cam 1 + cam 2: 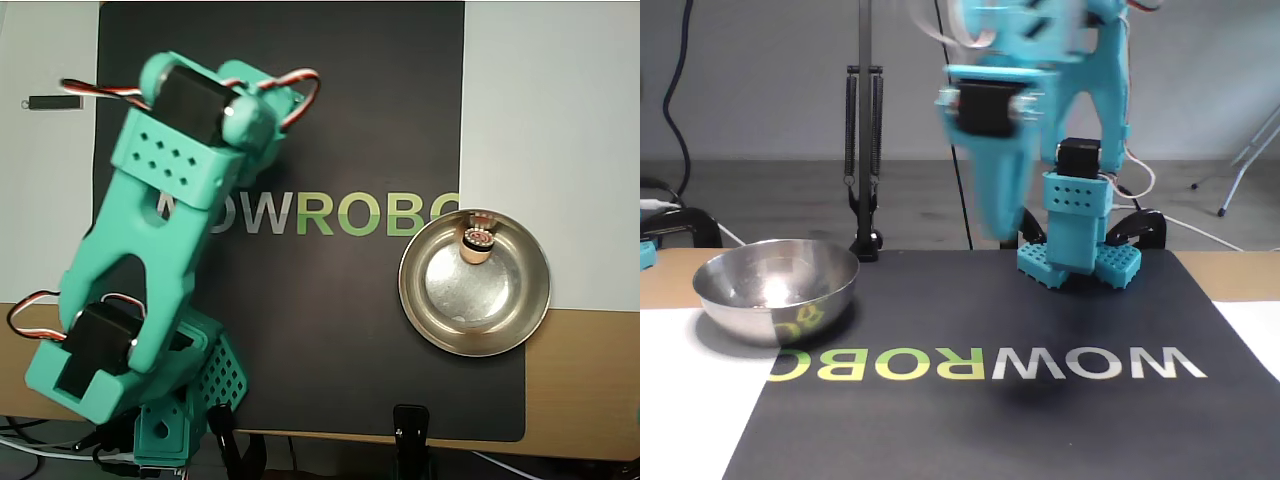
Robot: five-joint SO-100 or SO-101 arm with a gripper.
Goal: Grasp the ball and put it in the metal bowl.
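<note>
Here the hand is hanging blurred above the middle of the black mat in the fixed view, its fingers smeared into one tapering teal shape, so whether it is wide or narrow cannot be told; nothing is showing in its grip. In the overhead view the hand itself is lying tucked under the teal arm, which is stretching along the left side of the bench.

Moving outward, the ball is sitting inside the metal bowl, resting on the inner slope near the rim on the side toward the far edge of the bench as the overhead view gives it. The bowl is standing at the right edge of the mat in that view, well apart from the arm, with the middle of the lettered mat lying between them. In the fixed view the bowl is appearing at the left, its wall hiding the ball.

Judging from this, the ball is already lying in its place, and the hand is needing only to keep clear of the bowl.
</note>
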